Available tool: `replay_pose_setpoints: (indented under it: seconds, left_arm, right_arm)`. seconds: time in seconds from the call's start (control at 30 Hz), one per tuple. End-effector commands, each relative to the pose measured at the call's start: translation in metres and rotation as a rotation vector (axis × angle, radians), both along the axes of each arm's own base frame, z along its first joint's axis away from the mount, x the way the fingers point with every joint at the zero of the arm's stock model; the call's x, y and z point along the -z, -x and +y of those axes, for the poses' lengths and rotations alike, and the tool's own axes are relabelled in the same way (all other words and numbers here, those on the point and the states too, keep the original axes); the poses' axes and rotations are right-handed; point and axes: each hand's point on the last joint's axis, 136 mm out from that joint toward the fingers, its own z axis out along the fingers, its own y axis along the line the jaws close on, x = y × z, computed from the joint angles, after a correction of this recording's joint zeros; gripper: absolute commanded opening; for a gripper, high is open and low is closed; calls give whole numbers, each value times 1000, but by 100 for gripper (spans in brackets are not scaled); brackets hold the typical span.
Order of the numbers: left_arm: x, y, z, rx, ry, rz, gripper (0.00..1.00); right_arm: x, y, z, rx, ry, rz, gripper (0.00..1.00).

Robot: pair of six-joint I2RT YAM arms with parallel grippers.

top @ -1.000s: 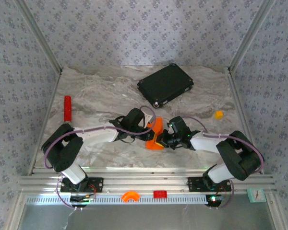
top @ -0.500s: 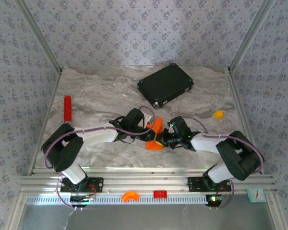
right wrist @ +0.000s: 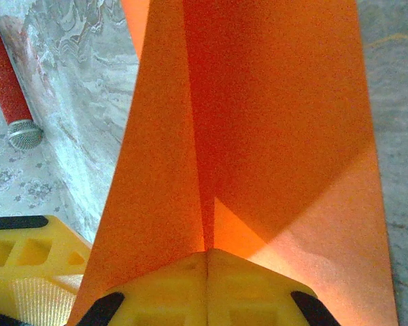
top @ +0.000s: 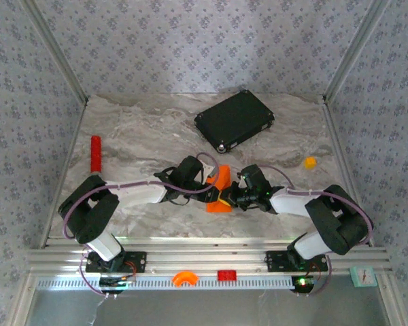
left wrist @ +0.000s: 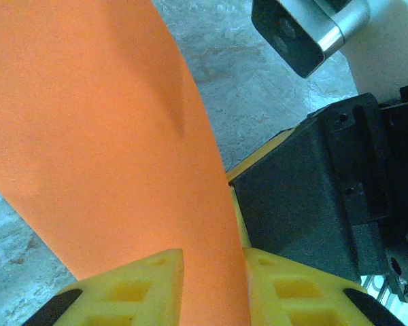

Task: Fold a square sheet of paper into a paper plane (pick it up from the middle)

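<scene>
The square sheet of paper is folded lengthwise into a narrow orange paper plane (top: 222,179) and is held off the table at the middle, between both grippers. My right gripper (right wrist: 207,252) is shut on it, with the centre crease (right wrist: 198,170) running into the closed fingertips. From the left, my left gripper (left wrist: 213,261) stands open; its yellow fingers (left wrist: 143,285) are apart, with a band of the paper (left wrist: 109,122) passing through the gap. In the top view the left gripper (top: 207,182) and right gripper (top: 226,197) nearly touch.
A black flat case (top: 234,121) lies at the back right of the marble table (top: 143,129). A red cylinder (top: 95,153) lies at the left and a small orange-yellow lump (top: 310,162) at the right. Patterned walls close in three sides.
The left gripper's jaws have parted around the paper and its wrist has eased back a little to the left. The right gripper keeps its pinch.
</scene>
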Motion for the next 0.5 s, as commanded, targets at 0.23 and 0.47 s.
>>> replay_pose_setpoints:
  seconds: [0.23, 0.47]
  left_arm:
    - [-8, 6, 4, 22, 9, -38, 29]
    - [-10, 6, 2, 24, 24, -49, 28]
  right_arm:
    - [6, 2, -2, 12, 1, 35, 7]
    - [7, 3, -3, 14, 2, 37, 7]
